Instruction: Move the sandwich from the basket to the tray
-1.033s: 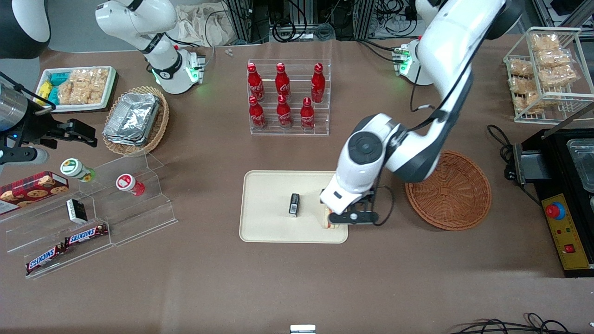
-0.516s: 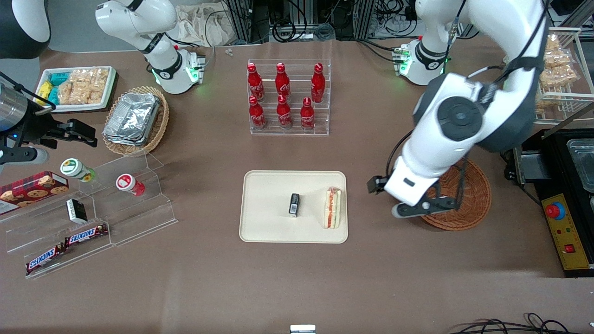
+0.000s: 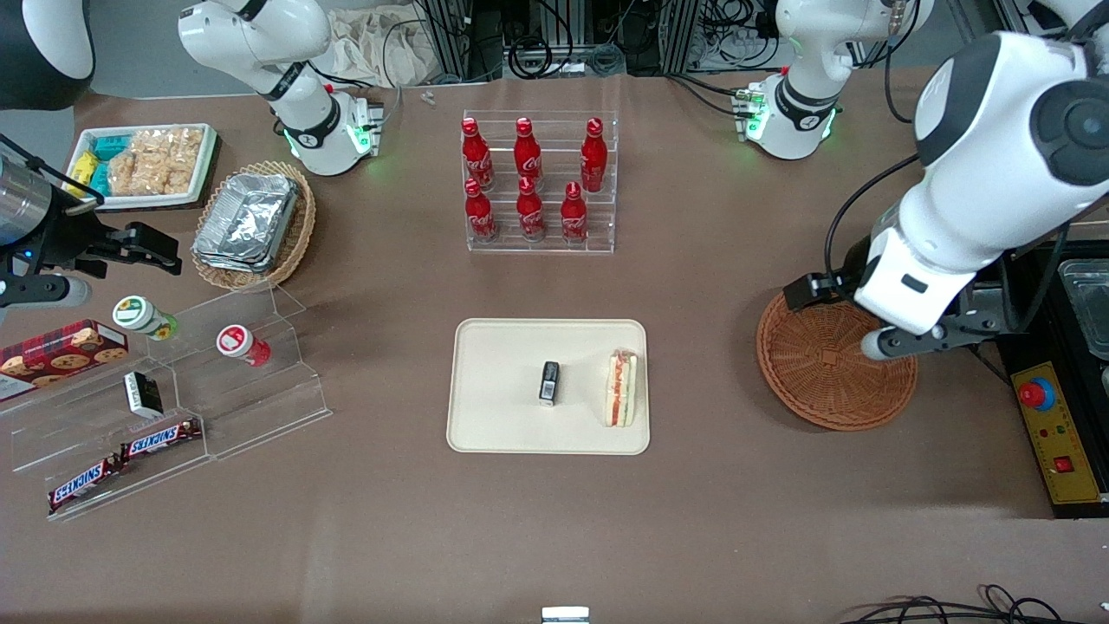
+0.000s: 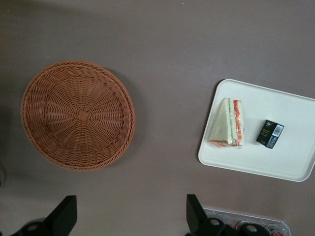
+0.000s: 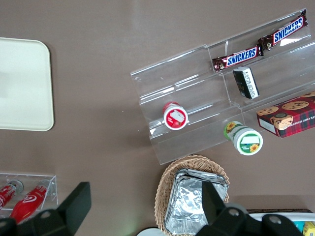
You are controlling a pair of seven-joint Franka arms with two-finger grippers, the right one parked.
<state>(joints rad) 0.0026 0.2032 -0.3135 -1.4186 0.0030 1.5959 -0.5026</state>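
Note:
The sandwich (image 3: pixel 621 388) lies on its side on the cream tray (image 3: pixel 502 425), near the tray's edge closest to the reddish-brown basket (image 3: pixel 823 373). The basket is empty. My gripper (image 3: pixel 931 334) hangs high over the basket's rim on the working arm's side, well away from the sandwich. In the left wrist view the gripper (image 4: pixel 129 219) is open and empty, its dark fingers (image 4: pixel 194 216) wide apart over bare table, with the basket (image 4: pixel 78 115), the sandwich (image 4: pixel 227 124) and the tray (image 4: pixel 290 162) all in sight.
A small black box (image 3: pixel 549 383) lies on the tray beside the sandwich. A clear rack of red bottles (image 3: pixel 537 182) stands farther from the camera than the tray. A clear snack stand (image 3: pixel 173 390) and a tan basket with foil containers (image 3: pixel 251 225) lie toward the parked arm's end. A black machine (image 3: pixel 1057 347) stands beside the basket.
My gripper let go of the sandwich on the tray, rose and swung away toward the working arm's end, ending over the basket's rim. The sandwich stays on the tray.

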